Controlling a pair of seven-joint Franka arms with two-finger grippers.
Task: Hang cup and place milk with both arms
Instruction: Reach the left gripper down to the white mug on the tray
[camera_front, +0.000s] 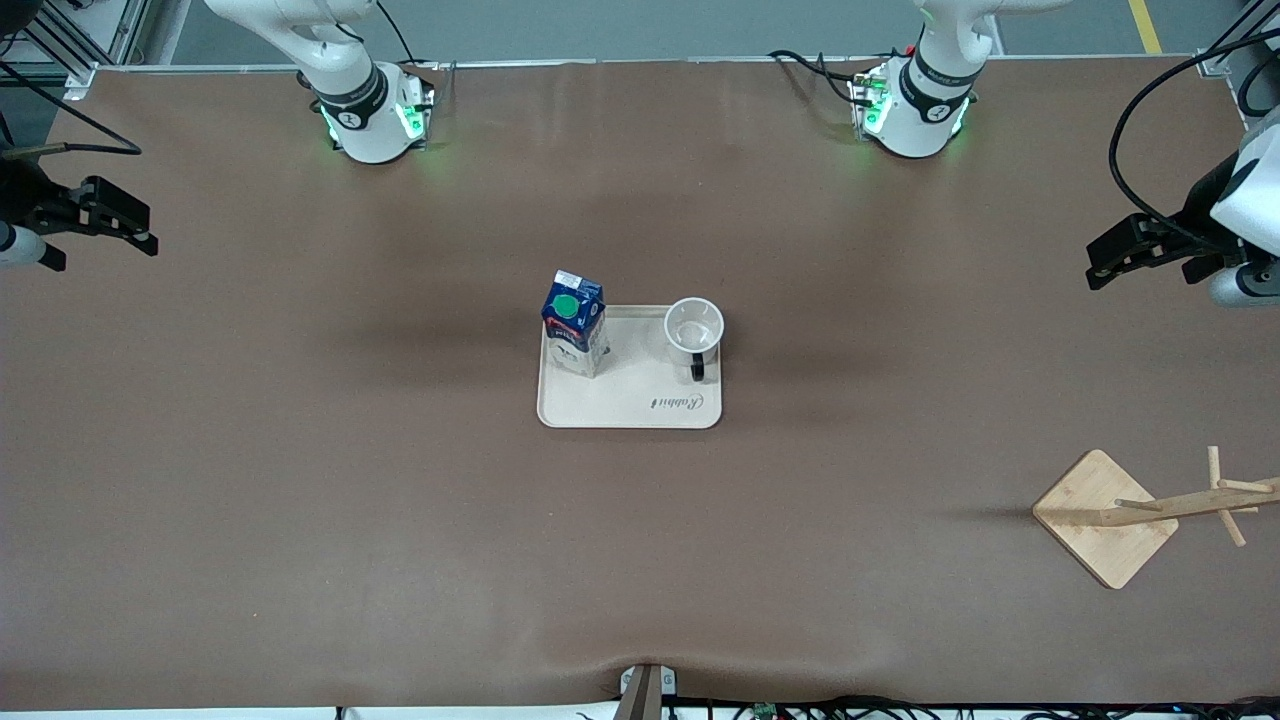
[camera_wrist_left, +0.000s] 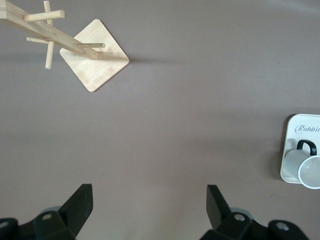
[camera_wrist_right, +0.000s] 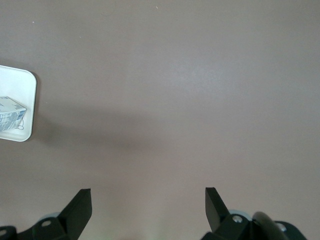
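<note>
Right gripper wide, empty, over the table's right-arm end. Milk and cup upright on the tray at table centre, well apart from both claws. Risks: tall carton tipping; cup handle missing the rack peg. Left gripper wide, empty, over the left-arm end.

The front view cuts off both arms at its top edge, and the left gripper and right gripper sit at its side edges with their wrists out of frame. The rack loses its top past the same view's edge. In the left wrist view the tray and cup are cropped. The right wrist view shows only a corner of the milk. The carton's print is too small to read.
</note>
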